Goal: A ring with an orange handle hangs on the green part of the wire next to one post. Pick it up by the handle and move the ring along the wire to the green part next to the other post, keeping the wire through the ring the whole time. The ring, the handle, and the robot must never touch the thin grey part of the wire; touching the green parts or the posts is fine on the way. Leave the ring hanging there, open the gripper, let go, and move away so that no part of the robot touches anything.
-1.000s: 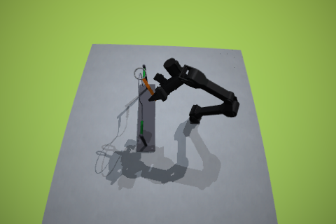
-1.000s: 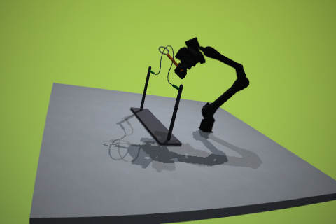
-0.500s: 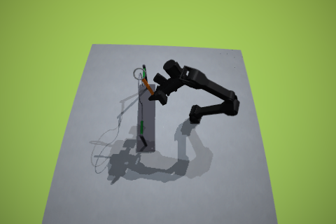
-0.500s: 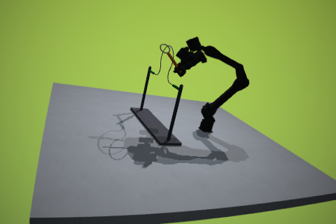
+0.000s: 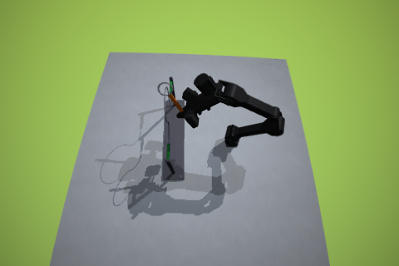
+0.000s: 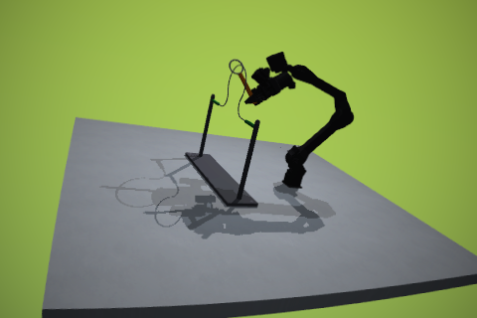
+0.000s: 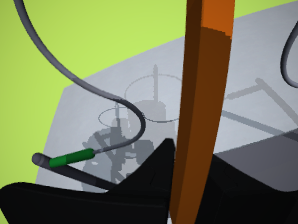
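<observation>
Near edge first, from the outside camera: I have the grey tabletop (image 5: 249, 216) (image 6: 149, 268) (image 7: 75, 115) running forward, with shadows of the rig across it. The near post (image 5: 170, 168) (image 6: 248, 164) (image 7: 70, 172) rises from the dark base strip (image 5: 174, 133) (image 6: 219, 176) (image 7: 260, 160), the near green part (image 5: 168, 151) (image 6: 249, 123) (image 7: 72, 157) at its top.

My arm (image 5: 253, 104) (image 6: 323, 136) stands to the right of the strip, arched up and over toward the wire. The claw (image 5: 182, 113) (image 6: 250, 100) (image 7: 176, 145) is clamped on the orange handle (image 5: 175, 102) (image 6: 244, 84) (image 7: 204, 75), near its lower end. The handle slants up from the claw to the ring.

Ring (image 5: 158, 89) (image 6: 230, 67): raised well above both posts, at the tall hump of the thin grey wire (image 5: 168, 129) (image 6: 229, 90) (image 7: 75, 80), between the two green parts and on neither. I cannot tell whether ring and wire touch, nor confirm the threading at this scale.

Farthest out: the far post (image 5: 171, 78) (image 6: 207, 126), upright on the strip's other end, its far green part (image 5: 170, 87) (image 6: 215, 102) near the top
</observation>
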Robot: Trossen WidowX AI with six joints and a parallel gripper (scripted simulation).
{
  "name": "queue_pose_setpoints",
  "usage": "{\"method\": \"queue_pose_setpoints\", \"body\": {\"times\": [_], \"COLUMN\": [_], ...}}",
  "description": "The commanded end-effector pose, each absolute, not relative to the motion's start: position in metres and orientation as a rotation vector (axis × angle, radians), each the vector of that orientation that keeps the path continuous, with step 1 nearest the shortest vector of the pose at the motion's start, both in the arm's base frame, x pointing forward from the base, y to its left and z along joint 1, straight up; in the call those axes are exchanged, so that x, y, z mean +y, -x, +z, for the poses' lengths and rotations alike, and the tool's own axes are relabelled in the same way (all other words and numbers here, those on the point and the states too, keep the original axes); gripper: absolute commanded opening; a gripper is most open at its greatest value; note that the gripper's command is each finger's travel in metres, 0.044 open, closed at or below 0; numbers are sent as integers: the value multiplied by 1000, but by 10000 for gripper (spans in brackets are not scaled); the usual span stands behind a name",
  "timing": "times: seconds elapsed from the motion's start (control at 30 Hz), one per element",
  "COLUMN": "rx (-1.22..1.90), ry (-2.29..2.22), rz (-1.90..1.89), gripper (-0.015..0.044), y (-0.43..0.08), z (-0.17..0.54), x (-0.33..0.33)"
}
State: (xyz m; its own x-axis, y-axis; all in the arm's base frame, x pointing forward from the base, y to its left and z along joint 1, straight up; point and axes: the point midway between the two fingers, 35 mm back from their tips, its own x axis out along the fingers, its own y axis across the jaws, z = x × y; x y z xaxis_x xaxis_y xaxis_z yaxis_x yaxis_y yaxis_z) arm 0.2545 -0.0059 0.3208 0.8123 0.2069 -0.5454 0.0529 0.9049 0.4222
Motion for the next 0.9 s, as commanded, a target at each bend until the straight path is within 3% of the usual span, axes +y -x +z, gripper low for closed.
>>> {"method": "queue_pose_setpoints", "body": {"times": [0.0,0.87], "rx": [616,586], "ry": [-381,-25], "rz": [68,-46], "gripper": [-150,-150], "y": [-255,-255], "z": [321,316], "x": [-8,-22]}}
